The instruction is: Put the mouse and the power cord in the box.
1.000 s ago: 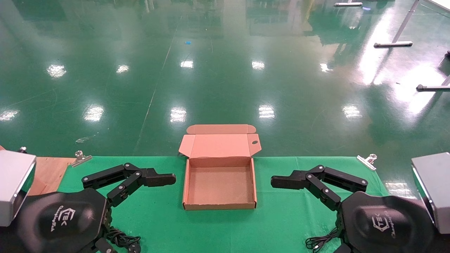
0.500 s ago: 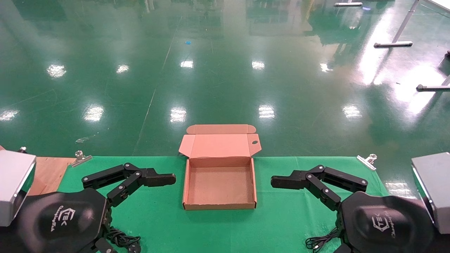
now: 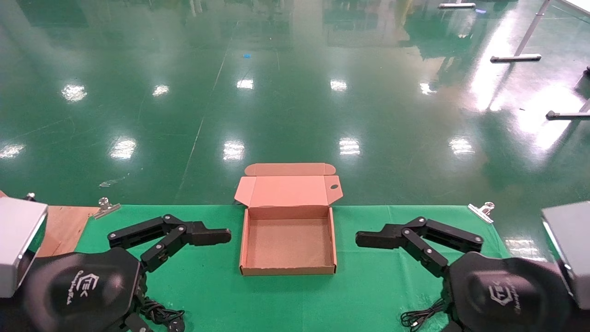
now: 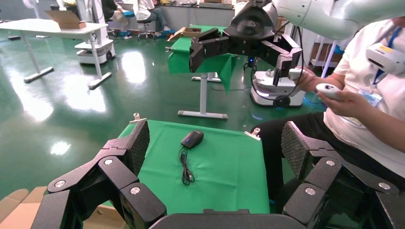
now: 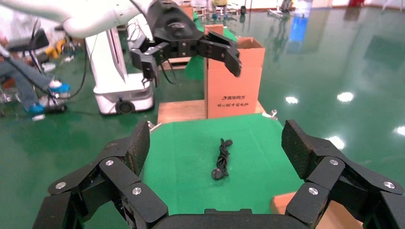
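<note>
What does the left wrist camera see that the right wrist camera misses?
Only the left wrist view shows the mouse with its thin wire, lying on the green cloth, plus a seated person holding a controller. Only the right wrist view shows the power cord, bundled on the cloth, and a tall cardboard carton behind it. Both show their own open gripper, left gripper and right gripper, and the green cloth.

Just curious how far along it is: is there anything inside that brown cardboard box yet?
No, the shallow brown cardboard box lies open on the green cloth with only its bare floor showing.
</note>
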`<state>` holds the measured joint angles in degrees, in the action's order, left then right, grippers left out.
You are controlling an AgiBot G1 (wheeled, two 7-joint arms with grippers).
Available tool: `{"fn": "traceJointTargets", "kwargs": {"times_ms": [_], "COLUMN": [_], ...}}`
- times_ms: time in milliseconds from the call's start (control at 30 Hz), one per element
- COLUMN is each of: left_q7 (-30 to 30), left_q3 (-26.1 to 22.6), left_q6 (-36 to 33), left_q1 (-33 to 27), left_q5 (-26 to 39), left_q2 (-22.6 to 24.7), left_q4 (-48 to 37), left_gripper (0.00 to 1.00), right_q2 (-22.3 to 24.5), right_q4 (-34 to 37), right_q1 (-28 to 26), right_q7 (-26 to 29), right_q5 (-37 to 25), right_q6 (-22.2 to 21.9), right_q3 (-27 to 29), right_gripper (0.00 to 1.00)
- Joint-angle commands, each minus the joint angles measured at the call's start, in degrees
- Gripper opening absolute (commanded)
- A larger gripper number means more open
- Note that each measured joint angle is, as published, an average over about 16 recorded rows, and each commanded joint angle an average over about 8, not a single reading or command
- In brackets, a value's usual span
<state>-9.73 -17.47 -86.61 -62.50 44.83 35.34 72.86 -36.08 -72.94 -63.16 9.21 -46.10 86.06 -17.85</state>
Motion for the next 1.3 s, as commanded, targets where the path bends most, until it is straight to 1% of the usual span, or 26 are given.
{"fn": "traceJointTargets", "kwargs": {"times_ms": [33,100,200,333,467,633,767,867,967,1033,1133,1300], "left_q7": [0.1,0.9,2.6,5.9,10.4,18.1,25.3,30.5,34.6,36.4,38.3,41.3], "left_q3": [-0.3,-1.4,-3.3,-6.4,-10.3,-15.7,-19.8,-22.7,-25.3,-26.6,-27.6,-27.9], "left_q6": [-0.1,-1.0,-2.1,-3.1,-3.5,-3.1,-0.8,2.7,7.1,9.7,12.6,14.6], "left_q1": [0.0,-0.9,-2.7,-5.0,-7.8,-12.6,-16.8,-19.4,-21.3,-22.0,-22.7,-24.0], "left_q5": [0.5,3.0,7.4,13.9,20.8,30.8,39.8,46.8,53.2,56.3,58.9,59.7], "left_q2": [0.1,0.3,0.6,1.3,2.7,5.2,8.5,11.6,14.7,16.5,18.4,20.5], "left_q4": [0.1,-0.6,-2.3,-5.8,-10.3,-17.8,-25.0,-29.7,-33.0,-34.9,-37.9,-44.1], "left_gripper": [1.0,1.0,1.0,1.0,1.0,1.0,1.0,1.0,1.0,1.0,1.0,1.0], "right_q2": [-0.2,-1.0,-2.0,-3.2,-4.6,-6.5,-8.2,-9.4,-10.9,-12.1,-14.2,-18.1], "right_q4": [0.1,0.6,0.7,-0.4,-1.4,-1.2,0.3,1.9,4.7,7.5,12.6,22.1], "right_q1": [-0.1,-1.5,-4.8,-9.8,-14.0,-16.7,-17.2,-16.5,-15.6,-15.3,-15.3,-16.1], "right_q7": [-0.5,-1.3,-2.6,-4.6,-6.9,-9.9,-12.8,-15.6,-18.7,-20.8,-23.9,-28.8], "right_q5": [-0.6,-4.0,-11.0,-22.8,-35.5,-49.4,-57.9,-62.5,-65.3,-66.7,-68.5,-70.0], "right_q6": [-0.1,0.5,1.6,2.6,2.6,1.1,-2.0,-5.5,-9.0,-11.1,-13.6,-16.8], "right_q3": [-0.2,-1.7,-4.7,-9.3,-14.3,-19.7,-22.5,-24.0,-24.9,-25.5,-26.4,-27.4], "right_gripper": [1.0,1.0,1.0,1.0,1.0,1.0,1.0,1.0,1.0,1.0,1.0,1.0]}}
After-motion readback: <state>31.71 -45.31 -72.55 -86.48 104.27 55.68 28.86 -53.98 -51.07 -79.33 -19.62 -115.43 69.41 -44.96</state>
